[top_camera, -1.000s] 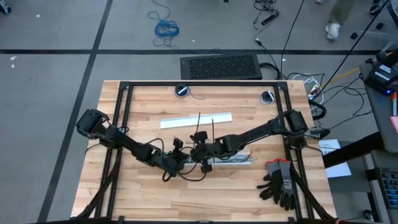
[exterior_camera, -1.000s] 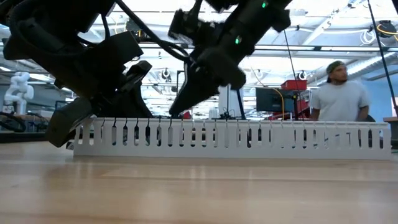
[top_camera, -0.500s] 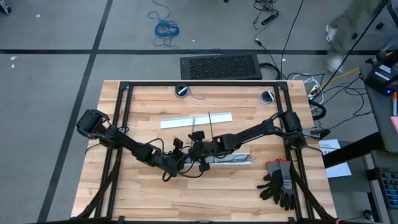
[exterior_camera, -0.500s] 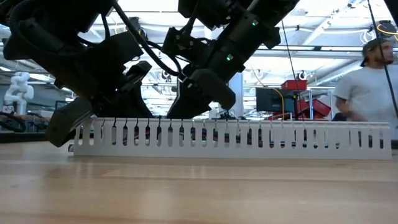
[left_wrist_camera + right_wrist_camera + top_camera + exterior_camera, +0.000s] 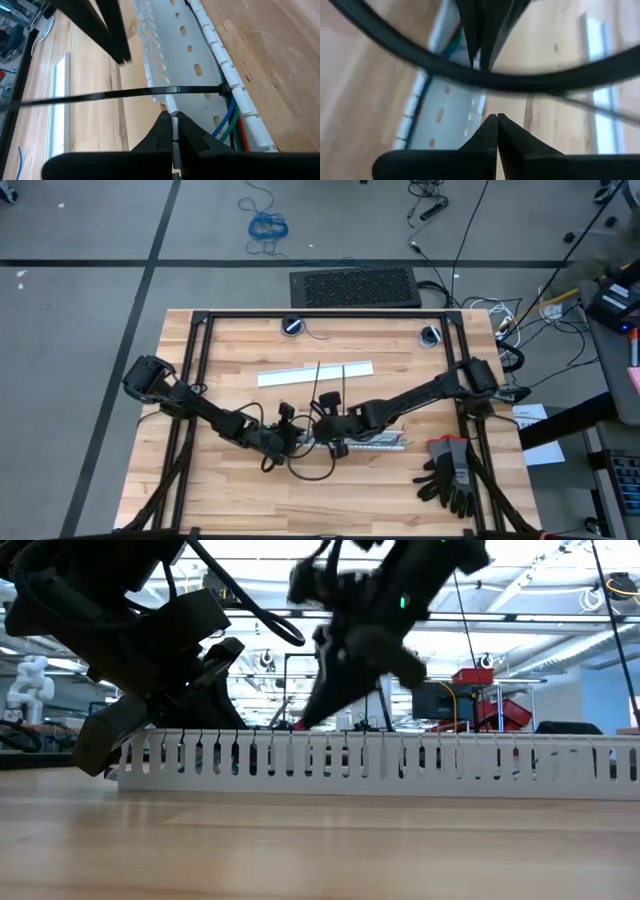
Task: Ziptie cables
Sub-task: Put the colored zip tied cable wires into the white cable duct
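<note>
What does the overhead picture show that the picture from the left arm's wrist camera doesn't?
Only the overhead view shows both arms meeting at mid-table, the black gloves at the table's right edge and the white strip lying whole.

Only the left wrist view shows the blue, green and red cables lying in the slotted duct, and a ziptie stretched across it, ending at the cables.

Both show the left gripper, shut, at the duct on the wooden table.

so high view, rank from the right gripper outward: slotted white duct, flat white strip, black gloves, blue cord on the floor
From the right gripper, mid-table:
1. slotted white duct, right beside it.
2. flat white strip, toward the table's back.
3. black gloves, front-right corner.
4. blue cord, on the floor beyond the table.
</note>
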